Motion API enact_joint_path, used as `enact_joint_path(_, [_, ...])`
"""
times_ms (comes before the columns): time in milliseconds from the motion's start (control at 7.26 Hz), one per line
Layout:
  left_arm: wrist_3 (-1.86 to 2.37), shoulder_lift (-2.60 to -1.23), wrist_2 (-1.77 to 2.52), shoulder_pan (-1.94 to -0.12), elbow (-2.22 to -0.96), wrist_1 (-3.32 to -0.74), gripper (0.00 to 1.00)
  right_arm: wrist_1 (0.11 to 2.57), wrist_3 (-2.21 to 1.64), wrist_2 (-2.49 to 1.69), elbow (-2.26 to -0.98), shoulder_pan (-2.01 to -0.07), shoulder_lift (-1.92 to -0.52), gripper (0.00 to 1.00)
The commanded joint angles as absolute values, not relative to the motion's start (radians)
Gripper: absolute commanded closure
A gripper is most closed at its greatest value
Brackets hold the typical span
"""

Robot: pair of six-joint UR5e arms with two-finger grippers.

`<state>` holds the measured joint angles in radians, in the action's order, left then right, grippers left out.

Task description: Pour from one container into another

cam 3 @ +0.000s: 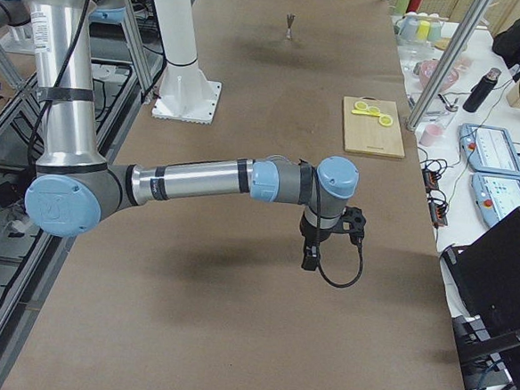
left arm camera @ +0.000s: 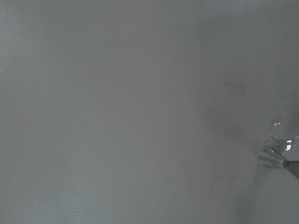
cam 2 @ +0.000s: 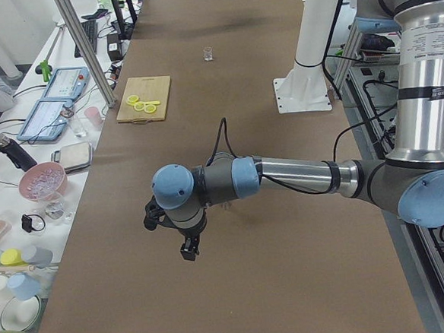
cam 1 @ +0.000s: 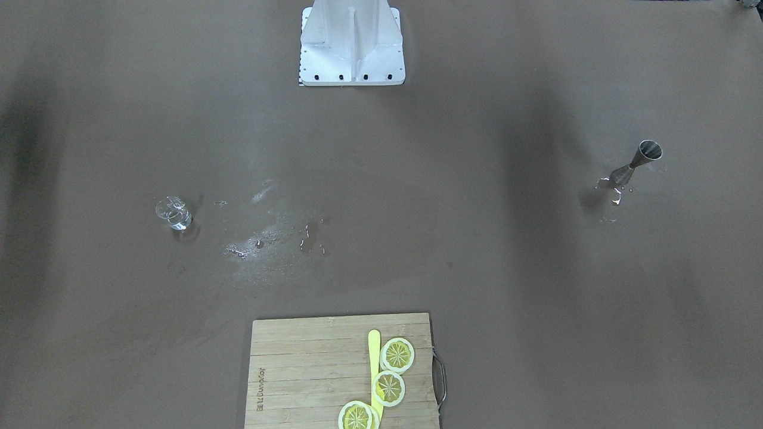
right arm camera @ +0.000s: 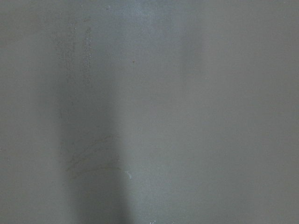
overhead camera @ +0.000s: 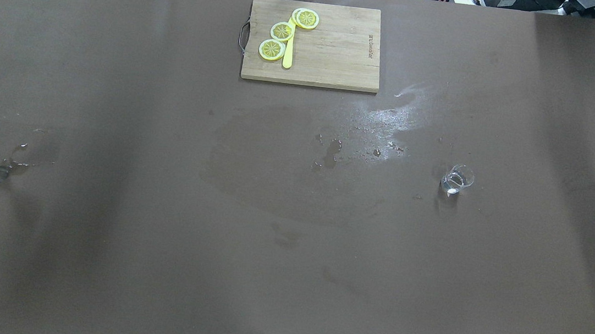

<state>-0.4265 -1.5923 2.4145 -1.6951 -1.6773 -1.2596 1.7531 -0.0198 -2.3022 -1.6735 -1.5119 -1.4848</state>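
- The desk point(overhead camera: 100, 251) is showing plain flat brown all over, with softer dark shadow bands running across it.
- A wet patch point(overhead camera: 286, 171) is reading as darker brown, with whitish shiny speckles glinting at its edge.
- The glass cup point(overhead camera: 457, 179) is looking totally clear.
- The jigger point(cam 1: 625, 173) is shining silver.
- The cutting board point(overhead camera: 337, 49) is showing pale tan wood in long strips.
- The lemon slices point(overhead camera: 282, 31) are glowing yellow with whitish rims and spoke patterns; the stick point(overhead camera: 287, 58) is looking the same yellow.
- The base plate point(cam 1: 351, 42) is showing white.
- The left arm point(cam 2: 299, 175) and right arm point(cam 3: 199, 177) are wearing silver with light-blue caps.
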Motion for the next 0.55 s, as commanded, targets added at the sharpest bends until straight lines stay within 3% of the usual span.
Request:
enact_joint_path(0, [-0.426, -1.592, 2.414, -1.695, -1.677, -1.259, 0.02, 1.752, -0.015, -2.301, -1.671, -1.509, -1.486, 0.00])
enact_joint_path(413, [-0.426, -1.592, 2.414, -1.694, -1.677, -1.261, 0.02, 1.753, -0.015, -2.310, -1.671, -1.509, -1.485, 0.00])
